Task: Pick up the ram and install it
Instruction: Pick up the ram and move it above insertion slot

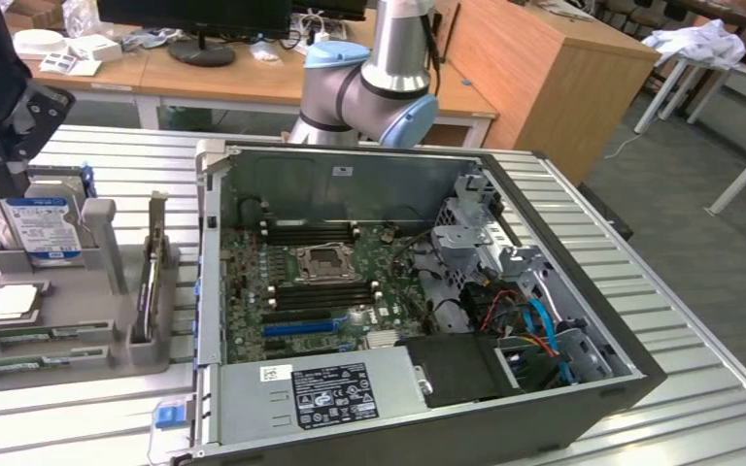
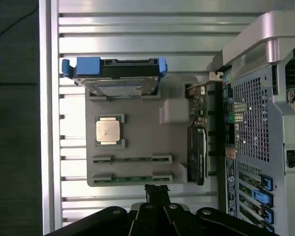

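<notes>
Ram (image 2: pixel 132 178) seated in holder (image 2: pixel 137 128) slot near shut, empty end effector (image 2: pixel 157 190); best approached with jaws opened wide, centred along stick, lowered squarely, clear of second stick (image 2: pixel 132 159) alongside.

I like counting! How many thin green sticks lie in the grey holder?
2: one stick beside the square chip, the other stick at the grey holder's edge. More could be hidden.
</notes>
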`<state>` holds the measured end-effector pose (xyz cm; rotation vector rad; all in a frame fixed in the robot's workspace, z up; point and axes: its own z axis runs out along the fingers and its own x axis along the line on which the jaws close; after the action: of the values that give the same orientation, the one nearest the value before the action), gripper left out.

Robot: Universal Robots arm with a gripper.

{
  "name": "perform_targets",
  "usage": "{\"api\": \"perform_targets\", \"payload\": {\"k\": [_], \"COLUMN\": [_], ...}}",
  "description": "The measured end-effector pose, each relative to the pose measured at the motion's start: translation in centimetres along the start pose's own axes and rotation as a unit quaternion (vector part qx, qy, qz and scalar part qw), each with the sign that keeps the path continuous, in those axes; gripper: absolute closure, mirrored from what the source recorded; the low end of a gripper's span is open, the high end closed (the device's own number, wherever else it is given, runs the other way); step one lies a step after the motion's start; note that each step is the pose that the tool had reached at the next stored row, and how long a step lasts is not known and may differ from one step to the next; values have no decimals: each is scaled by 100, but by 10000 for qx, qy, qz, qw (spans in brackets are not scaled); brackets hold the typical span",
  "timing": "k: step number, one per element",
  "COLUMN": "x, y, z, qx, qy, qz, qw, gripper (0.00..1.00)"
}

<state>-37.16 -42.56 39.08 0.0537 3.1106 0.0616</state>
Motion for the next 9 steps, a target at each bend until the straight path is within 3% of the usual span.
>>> {"api": "perform_targets", "payload": {"k": [4,9], "x": [1,4], "y": [2,2], "z": [6,11], "qx": [-11,-20], "qy": [15,30], "qz": [-367,-756], "qw": [9993,9971], "gripper": [89,89]}}
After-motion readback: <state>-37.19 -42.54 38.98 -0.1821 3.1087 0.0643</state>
